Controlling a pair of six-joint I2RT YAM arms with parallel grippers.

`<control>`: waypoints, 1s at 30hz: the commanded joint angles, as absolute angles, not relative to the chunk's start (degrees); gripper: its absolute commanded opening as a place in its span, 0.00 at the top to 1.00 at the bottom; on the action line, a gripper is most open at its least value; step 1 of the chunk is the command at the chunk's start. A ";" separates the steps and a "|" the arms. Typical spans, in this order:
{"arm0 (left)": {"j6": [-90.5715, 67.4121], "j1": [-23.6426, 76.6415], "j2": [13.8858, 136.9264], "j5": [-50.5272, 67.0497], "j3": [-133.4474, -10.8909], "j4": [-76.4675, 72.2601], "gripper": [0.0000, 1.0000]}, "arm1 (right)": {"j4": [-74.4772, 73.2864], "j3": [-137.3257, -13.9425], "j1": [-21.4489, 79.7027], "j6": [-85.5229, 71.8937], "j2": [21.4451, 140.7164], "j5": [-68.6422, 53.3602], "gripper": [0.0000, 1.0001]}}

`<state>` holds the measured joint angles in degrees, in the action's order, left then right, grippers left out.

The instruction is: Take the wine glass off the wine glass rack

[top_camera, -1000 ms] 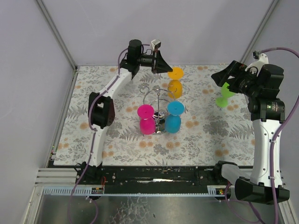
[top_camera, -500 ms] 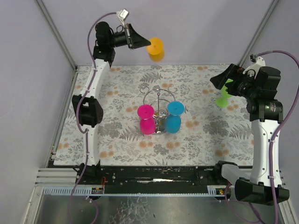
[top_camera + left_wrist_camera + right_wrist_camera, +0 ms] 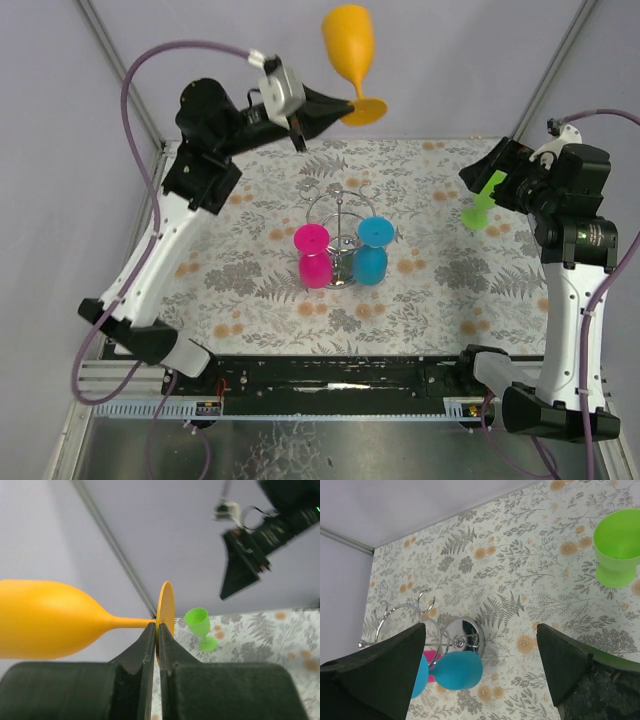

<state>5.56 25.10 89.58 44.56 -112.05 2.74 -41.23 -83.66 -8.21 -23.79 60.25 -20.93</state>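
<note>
Since the earlier frame the left arm has swung up and over, so we now see the orange wine glass (image 3: 349, 42) higher than before, well above the far edge of the table (image 3: 250, 290) and clear of the wine glass rack (image 3: 343, 214). The left gripper (image 3: 352, 108) is clamped on the glass's round foot, with its fingers pinched together across the thin disc. In the left wrist view the stem and bowl stick out sideways from the jaws. In the overhead view the bowl tilts upward.

Near the middle of the table stands the rack, a shiny wire ring on a thin pole. A pink wine glass (image 3: 313, 255) hangs at the rack's left and a blue wine glass (image 3: 371, 252) at its right, both bowl down.

Toward the far right corner a green wine glass (image 3: 480, 207) stands upright on the table. The right gripper (image 3: 497, 178) hovers high above the table, with its fingers spread wide and nothing between them.
</note>
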 commanded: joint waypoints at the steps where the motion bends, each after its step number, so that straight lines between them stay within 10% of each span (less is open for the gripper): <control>1: 41.02 33.96 83.03 34.23 -101.80 7.63 1.00 | -46.89 -91.44 -8.24 -28.31 63.08 -14.38 0.01; 30: 84.36 57.10 76.69 29.19 -82.35 15.16 1.00 | -61.63 -108.10 -8.19 -24.25 65.99 -40.74 0.01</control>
